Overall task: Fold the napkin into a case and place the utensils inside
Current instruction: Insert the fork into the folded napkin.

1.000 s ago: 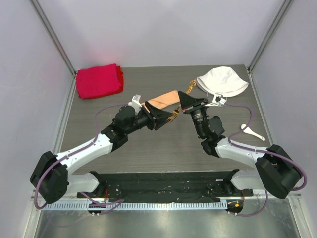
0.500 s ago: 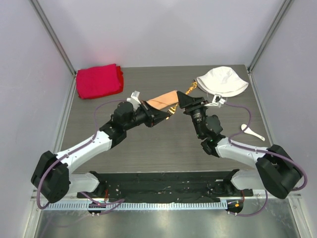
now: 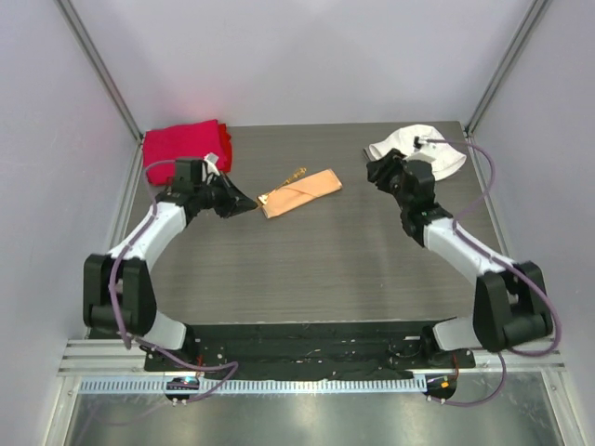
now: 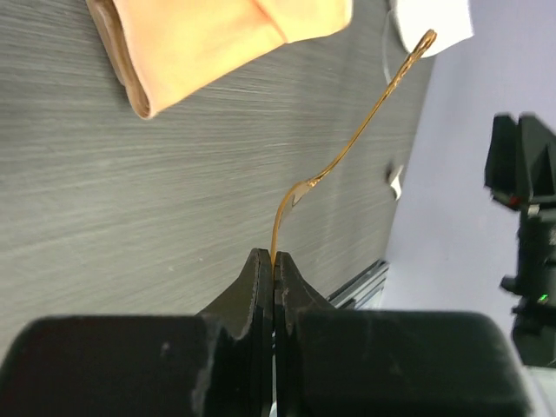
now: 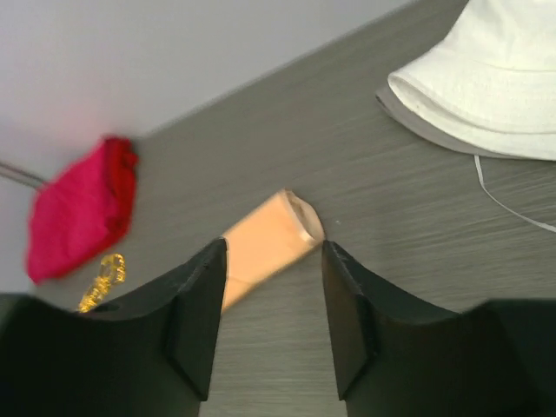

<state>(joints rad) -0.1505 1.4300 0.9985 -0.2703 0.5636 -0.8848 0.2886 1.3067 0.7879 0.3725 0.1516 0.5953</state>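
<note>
The napkin (image 3: 299, 192), shiny peach-tan satin, lies folded into a narrow flat case in the middle of the back of the table; it also shows as the case (image 4: 208, 39) and the case (image 5: 265, 239). My left gripper (image 3: 249, 202) sits just left of it, shut on one end of a thin gold utensil (image 4: 347, 143). From the left gripper (image 4: 274, 259) the utensil slants away beside the case, outside it. To the right, near the hat, my right gripper (image 3: 376, 172) is open and holds nothing. The right gripper (image 5: 274, 252) points at the case from a distance.
A thick red cloth (image 3: 184, 150) lies at the back left, just behind the left arm. A white bucket hat (image 3: 423, 149) lies at the back right, partly under the right wrist. Grey walls and metal posts close in the table on three sides.
Both arms have drawn apart from the centre. The left gripper pulled left with the gold utensil; the right gripper opened and backed toward the hat. The case still lies on the table.
</note>
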